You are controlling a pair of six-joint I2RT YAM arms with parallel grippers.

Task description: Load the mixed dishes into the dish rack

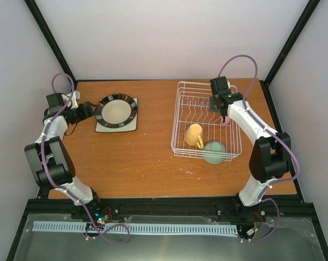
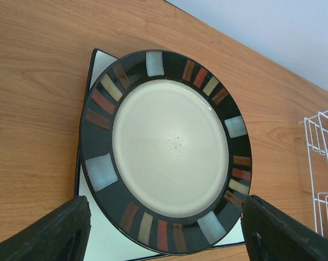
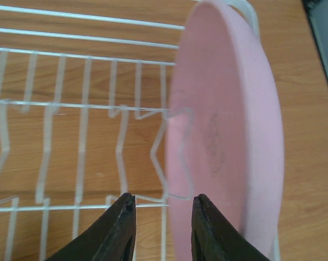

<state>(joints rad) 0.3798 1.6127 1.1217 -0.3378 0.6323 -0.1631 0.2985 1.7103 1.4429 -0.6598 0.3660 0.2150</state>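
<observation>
Right wrist view: your right gripper [image 3: 162, 198] shows a narrow gap, nothing between the jaws, and the pink plate [image 3: 229, 136] stands on edge in the rack [image 3: 82, 103] just beside one finger. Your left gripper [image 2: 166, 200] gapes wide, the black-rimmed plate [image 2: 172, 147] just ahead, lying on the square plate [image 2: 98, 234].

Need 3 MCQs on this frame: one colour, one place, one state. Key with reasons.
1. The handled mug inside the white wire dish rack is: A pale yellow; B pink; C black.
2. The black-rimmed round plate lies: A in the rack; B on the white square plate; C leaning against the rack.
3. The pink round plate is: A lying flat; B standing on edge; C upside down.
Key: A, top view shows yellow; B, white corners show beneath it; B, it stands upright against the rack's prongs.
</observation>
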